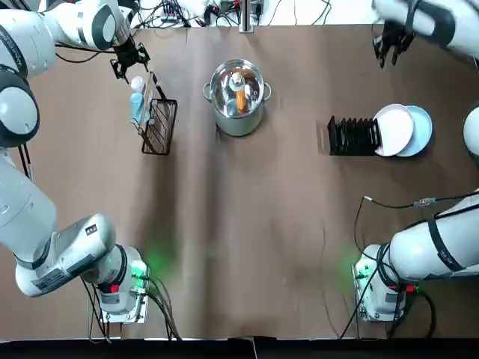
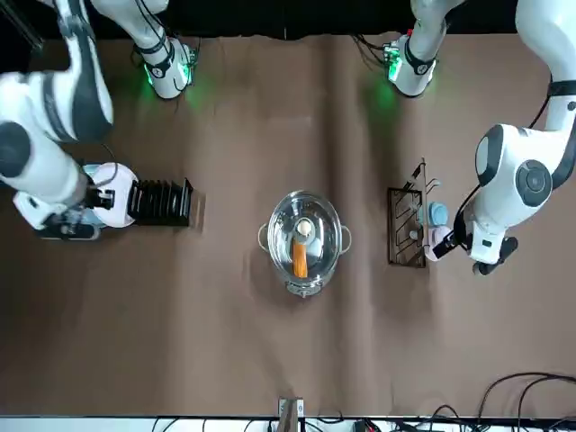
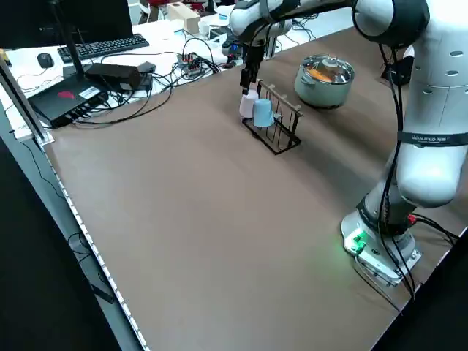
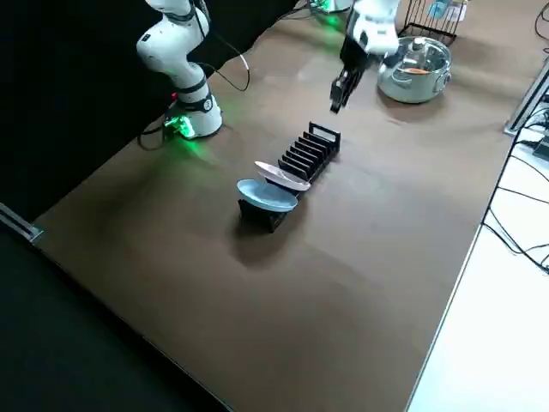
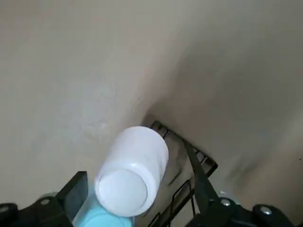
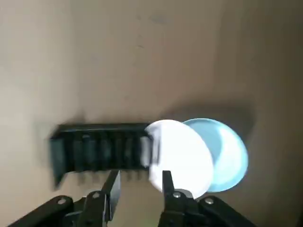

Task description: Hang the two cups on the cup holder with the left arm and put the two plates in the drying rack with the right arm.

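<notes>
Two cups hung on the cup holder point(image 3: 276, 151), pale pinkish-white point(image 5: 137, 161) beside light blue point(image 3: 263, 113). Left gripper point(image 5: 133, 158) at the pale cup, fingers spread wide; contact impossible to tell. Right gripper point(image 6: 141, 172) above the table, beyond the drying rack point(image 1: 352, 138), parted and empty. White plate point(image 1: 394, 129) and light blue plate point(image 1: 423, 131) leaning at one rack end.

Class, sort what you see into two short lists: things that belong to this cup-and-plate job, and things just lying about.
Part of the job:
- pinkish-white cup
- light blue cup
- cup holder
- white plate
- light blue plate
- drying rack

Just lying about:
- steel pot with glass lid
- keyboard
- mouse
- loose cables
</notes>
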You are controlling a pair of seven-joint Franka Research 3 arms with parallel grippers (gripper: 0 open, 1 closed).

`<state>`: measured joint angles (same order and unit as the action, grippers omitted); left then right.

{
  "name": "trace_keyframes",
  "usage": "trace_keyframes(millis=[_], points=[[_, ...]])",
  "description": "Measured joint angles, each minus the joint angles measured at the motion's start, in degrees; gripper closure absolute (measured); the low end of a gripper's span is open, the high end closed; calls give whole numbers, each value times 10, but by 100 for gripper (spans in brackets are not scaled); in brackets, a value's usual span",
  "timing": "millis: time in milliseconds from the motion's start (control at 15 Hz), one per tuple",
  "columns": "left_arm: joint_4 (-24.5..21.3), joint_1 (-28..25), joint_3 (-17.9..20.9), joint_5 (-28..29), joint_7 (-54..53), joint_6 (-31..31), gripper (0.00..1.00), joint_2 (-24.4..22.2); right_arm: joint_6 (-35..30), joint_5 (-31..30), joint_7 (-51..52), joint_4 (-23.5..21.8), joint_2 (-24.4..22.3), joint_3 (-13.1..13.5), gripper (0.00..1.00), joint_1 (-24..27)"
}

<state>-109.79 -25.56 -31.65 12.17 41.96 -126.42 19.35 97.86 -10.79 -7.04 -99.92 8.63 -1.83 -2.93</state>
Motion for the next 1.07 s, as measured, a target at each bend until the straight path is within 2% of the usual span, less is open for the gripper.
trace_keyframes(millis=[133,333,400,600,800,1067], points=[[19,-1,0,3,-14,2,0,0,-43,53,0,51,-4,0,56,0],[60,-5,0,9,-115,45,0,-2,-97,93,0,111,-5,1,56,2],[81,-5,0,9,-166,75,0,-2,-115,97,0,129,-5,-1,52,1],[151,-5,0,9,-304,167,0,-6,-160,99,0,169,-13,-5,27,-2],[198,5,-4,9,-347,240,0,-11,-172,100,0,177,-37,-8,0,-8],[240,47,-5,14,-344,278,0,-15,-161,100,4,175,-52,-8,0,-8]])
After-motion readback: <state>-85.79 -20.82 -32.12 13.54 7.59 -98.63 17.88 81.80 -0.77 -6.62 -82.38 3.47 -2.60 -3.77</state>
